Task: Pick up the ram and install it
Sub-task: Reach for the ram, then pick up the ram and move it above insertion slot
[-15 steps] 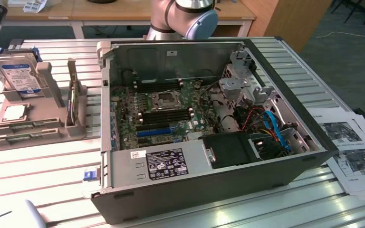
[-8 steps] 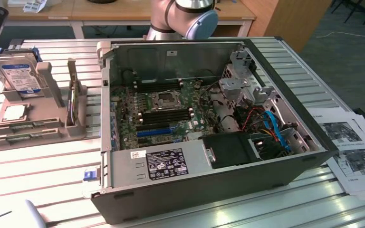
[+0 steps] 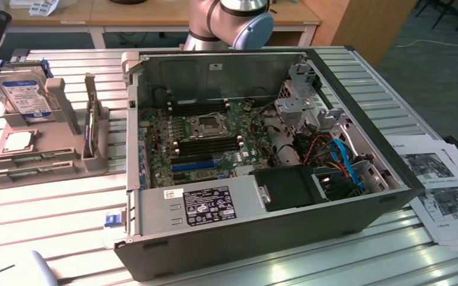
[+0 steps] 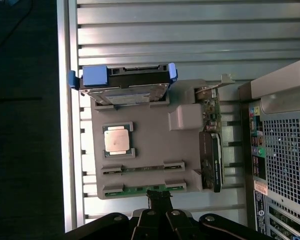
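The ram (image 4: 140, 189) is a thin green stick lying in the outermost slot of a grey parts holder (image 4: 150, 135); a second like stick (image 4: 140, 168) lies in the slot beside it. In the exterior view both sticks (image 3: 24, 173) rest at the holder's near end, on the exterior view's left. My gripper (image 4: 160, 197) hangs above the holder with its dark fingers shut together and nothing between them, their tips over the edge of the outermost stick. The open computer case (image 3: 261, 161) shows its motherboard with black memory slots (image 3: 205, 145).
The holder also carries a blue-railed hard drive (image 4: 122, 82), a processor chip (image 4: 117, 140) and an upright expansion card (image 4: 212, 150). The case's rear panel (image 4: 285, 150) stands close beside the holder. Printed sheets (image 3: 443, 185) lie at the exterior view's right on the slatted table (image 3: 54, 208).
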Action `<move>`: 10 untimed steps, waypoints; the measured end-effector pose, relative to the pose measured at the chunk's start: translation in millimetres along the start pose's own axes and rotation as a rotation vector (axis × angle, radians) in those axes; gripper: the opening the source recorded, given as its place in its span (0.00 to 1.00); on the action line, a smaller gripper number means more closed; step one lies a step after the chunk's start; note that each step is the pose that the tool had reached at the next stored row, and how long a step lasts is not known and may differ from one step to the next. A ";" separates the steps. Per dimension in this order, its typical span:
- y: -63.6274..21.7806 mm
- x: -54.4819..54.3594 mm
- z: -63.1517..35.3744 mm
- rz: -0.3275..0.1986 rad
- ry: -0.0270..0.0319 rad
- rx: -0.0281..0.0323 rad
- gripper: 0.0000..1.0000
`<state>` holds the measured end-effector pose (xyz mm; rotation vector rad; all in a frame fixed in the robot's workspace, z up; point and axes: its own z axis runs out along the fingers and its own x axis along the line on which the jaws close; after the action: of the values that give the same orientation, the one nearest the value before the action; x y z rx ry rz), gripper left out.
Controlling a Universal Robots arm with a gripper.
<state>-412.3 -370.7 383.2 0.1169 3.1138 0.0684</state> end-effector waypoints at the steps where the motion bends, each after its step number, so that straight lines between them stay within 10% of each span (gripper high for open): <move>1: 0.0 0.0 0.1 0.000 -0.0001 -0.0001 0.10; 10: 0.0 0.0 0.1 0.000 -0.0002 -0.0001 0.10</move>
<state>-412.3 -370.6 383.1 0.1166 3.1136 0.0686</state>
